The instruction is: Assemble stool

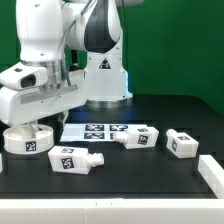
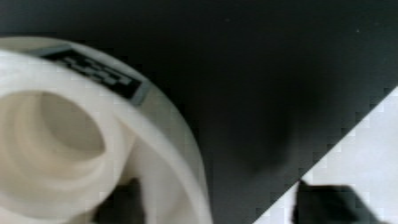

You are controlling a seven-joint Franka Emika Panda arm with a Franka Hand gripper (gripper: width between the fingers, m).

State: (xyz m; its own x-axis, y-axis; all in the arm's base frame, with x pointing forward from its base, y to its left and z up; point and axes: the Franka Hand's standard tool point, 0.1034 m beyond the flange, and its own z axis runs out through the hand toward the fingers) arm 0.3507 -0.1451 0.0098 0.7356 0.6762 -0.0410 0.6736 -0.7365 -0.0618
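The round white seat (image 1: 28, 140) lies on the black table at the exterior view's left, with a tag on its side. In the wrist view it fills one side (image 2: 80, 130), hollow face up, tag on the rim. My gripper (image 1: 42, 122) is low over the seat. It is open (image 2: 231, 205): one fingertip (image 2: 134, 200) stands over the seat's hollow, the other (image 2: 338, 202) outside it, apart from the wall. Three white legs lie loose on the table: one near the seat (image 1: 75, 158), one in the middle (image 1: 138, 137), one further right (image 1: 183, 142).
The marker board (image 1: 100, 130) lies flat behind the legs. The white robot base (image 1: 105, 75) stands at the back. A white block (image 1: 212, 172) sits at the table's right edge. A pale surface (image 2: 365, 110) shows in the wrist view beyond the black table.
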